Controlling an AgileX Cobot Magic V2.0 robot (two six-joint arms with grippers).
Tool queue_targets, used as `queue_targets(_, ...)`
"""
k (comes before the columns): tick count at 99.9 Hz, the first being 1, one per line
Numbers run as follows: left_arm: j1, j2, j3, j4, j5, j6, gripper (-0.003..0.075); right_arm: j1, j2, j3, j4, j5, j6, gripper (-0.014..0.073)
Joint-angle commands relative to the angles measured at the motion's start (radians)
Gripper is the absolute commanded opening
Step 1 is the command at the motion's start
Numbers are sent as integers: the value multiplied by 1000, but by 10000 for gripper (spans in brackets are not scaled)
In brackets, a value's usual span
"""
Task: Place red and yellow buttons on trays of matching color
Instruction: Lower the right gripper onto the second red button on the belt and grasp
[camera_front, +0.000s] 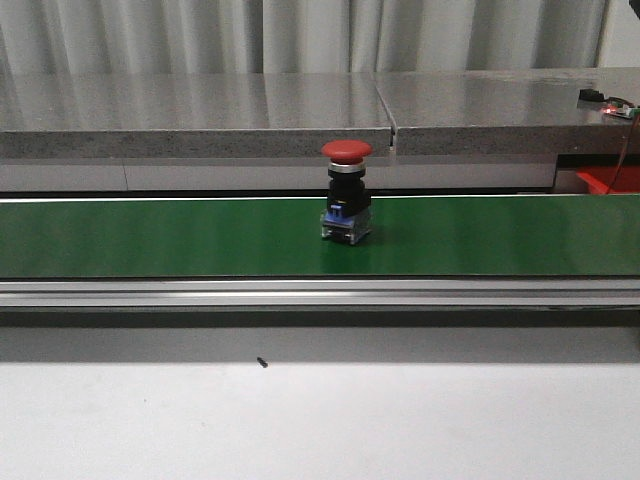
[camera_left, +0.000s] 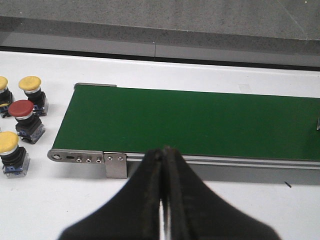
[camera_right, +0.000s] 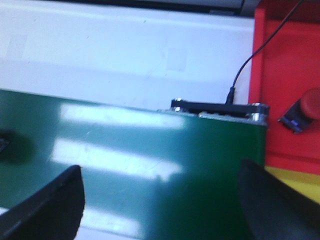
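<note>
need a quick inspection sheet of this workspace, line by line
surface: green conveyor belt on a white table.
job's things: red button upright on the belt; one red and three yellow buttons on the table off the belt's end; red tray holding a red button.
clutter: small dark speck on the table.
grippers: left gripper shut, empty; right gripper open over the belt.
cables: black cable at the belt's end.
surroundings: grey stone counter, curtain behind.
</note>
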Motion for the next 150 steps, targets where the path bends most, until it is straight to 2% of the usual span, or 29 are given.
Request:
queue_targets(1, -8, 11, -22, -4, -72, -1, -20, 26, -73, 9, 16, -8, -15, 615)
queue_targets(20, -8, 11, -22, -4, -72, -1, -20, 128, -88, 19, 16, 28, -20, 615)
queue_targets(40, -8, 11, -22, -4, -72, -1, -20, 269, -59, 19, 4, -11, -20, 615)
queue_targets(68, -8, 11, -22, -4, -72, -1, -20, 386, 61, 19, 2, -82, -20, 615)
queue_targets(86, -8, 11, -22, -4, -72, -1, -20, 428, 137, 7, 2, -129, -20, 615)
queue_targets(131, -8, 11, -22, -4, -72, -1, -20, 430, 319, -140, -17, -150, -20, 610)
queue_targets(138, -8, 11, -22, -4, -72, -1, -20, 430, 336, -155, -27, -119, -19, 569)
queue_targets(150, -8, 11, -22, -4, -72, -1, -20, 427, 353, -164, -53, -82, -8, 432)
